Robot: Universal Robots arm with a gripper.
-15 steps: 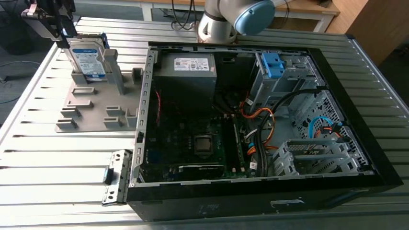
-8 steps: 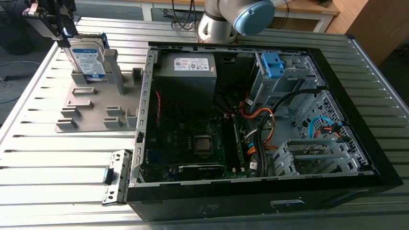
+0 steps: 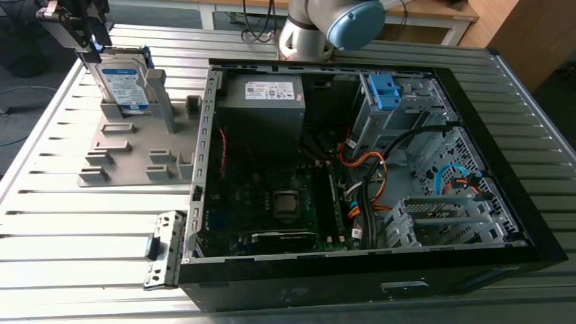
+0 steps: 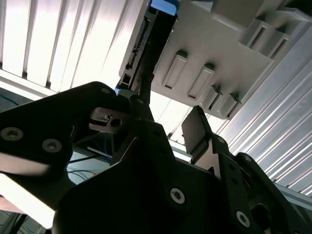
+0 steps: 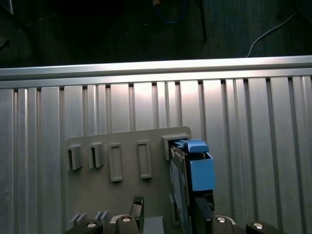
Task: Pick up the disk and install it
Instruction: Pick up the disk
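disk upright in its holder, gripper over it with jaws apart

at the exterior view's upper left we see the disk (image 3: 121,79) standing on edge in a slot of the grey holder (image 3: 117,162). the holder lies on the slatted metal table (image 3: 54,223), just beside the open computer case (image 3: 360,287). the gripper (image 3: 88,42) hangs at the disk's top edge. in the second wrist view one finger pad (image 4: 197,130) stands clear of the disk, whose narrow edge runs toward the other finger, so we read the jaws as apart and not clamped on it. in the first wrist view the blue carrier frame (image 5: 201,171) caps the disk. inside the case, toward the exterior view's upper right, a small blue bracket (image 3: 382,91) sits on the drive cage (image 3: 405,113), and a grey box with a white sticker (image 3: 261,94) lies in the upper middle
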